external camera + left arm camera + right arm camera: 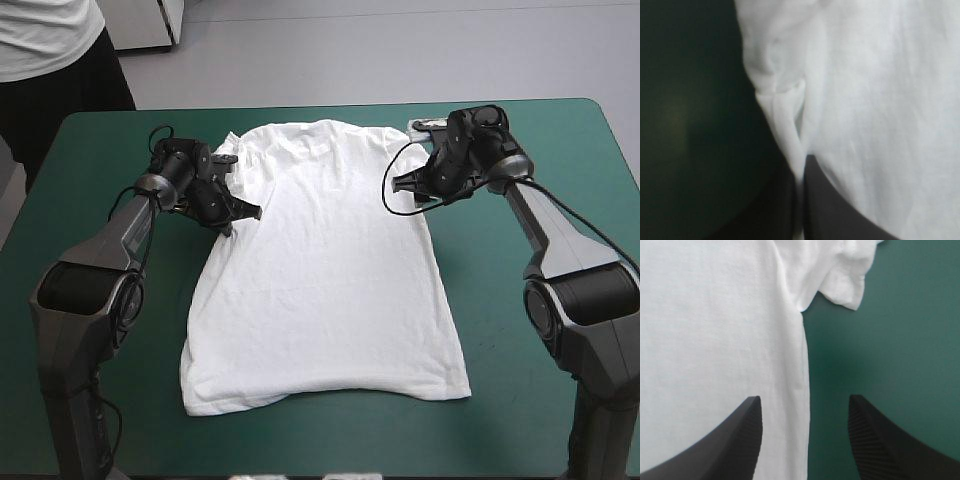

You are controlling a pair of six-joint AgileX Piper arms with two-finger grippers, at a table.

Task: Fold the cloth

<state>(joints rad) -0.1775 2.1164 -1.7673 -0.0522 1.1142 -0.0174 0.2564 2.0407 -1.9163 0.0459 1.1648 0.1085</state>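
The white T-shirt (325, 280) lies spread flat in the middle of the table, collar toward the far edge and hem toward the front. My left gripper (240, 216) sits low at the shirt's left side, just below the sleeve. Its wrist view shows the black fingers all but shut (800, 200) with a pinched fold of the T-shirt (880, 100) between them. Opposite it, my right gripper (405, 187) hovers at the shirt's right side. It stands open (805, 435), the side edge of the T-shirt (715, 330) runs between its fingers, and the short sleeve (847, 280) lies ahead.
The teal-green cover (520, 370) shows on both sides of the shirt and along the front edge.
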